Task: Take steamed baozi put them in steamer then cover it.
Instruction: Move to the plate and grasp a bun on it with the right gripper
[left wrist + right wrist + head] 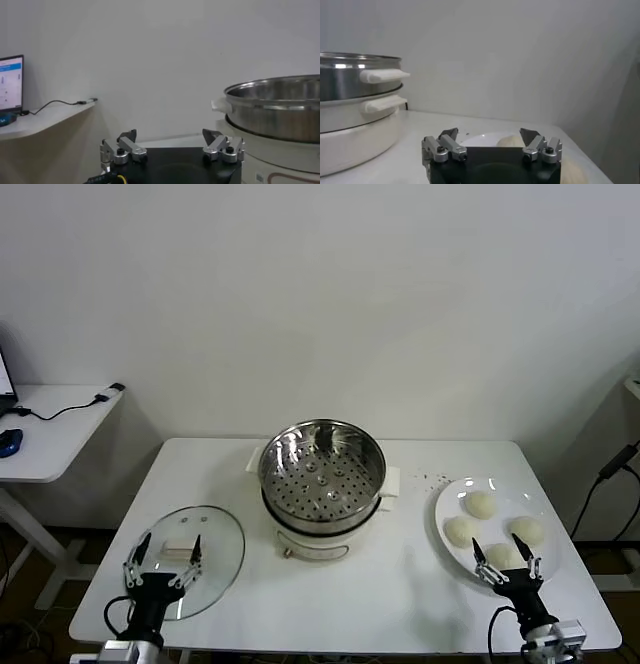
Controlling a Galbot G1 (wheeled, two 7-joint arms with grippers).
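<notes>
On the right side of the tabletop point(340, 594), four steamed baozi point(481, 504) sit together on a white plate point(448, 502) near the right edge. They are soft round buns, and the plate keeps them in one spot where the right arm can get them. None of them is in the steamer point(322, 474) yet, so I think the job is just at its start. The steamer is a shiny metal basket with little holes in its bottom. It sits on a white cooker point(312, 539) in the middle of the tabletop, toward the back edge, and it has nothing inside. It is in the middle so both arms can reach it. The cover point(190, 559) is a round glass lid with a white handle. It lies flat near the front left corner, out of the way, so the basket is free for the buns. The right tool point(507, 558) hangs over the front part of the plate, just above the closest bun. Its fingers are spread wide and hold nothing, ready to come down on a bun. The left tool point(164, 555) hangs over the cover by its handle. Its fingers are spread wide too and hold nothing. I think it waits there because the cover goes on last.
</notes>
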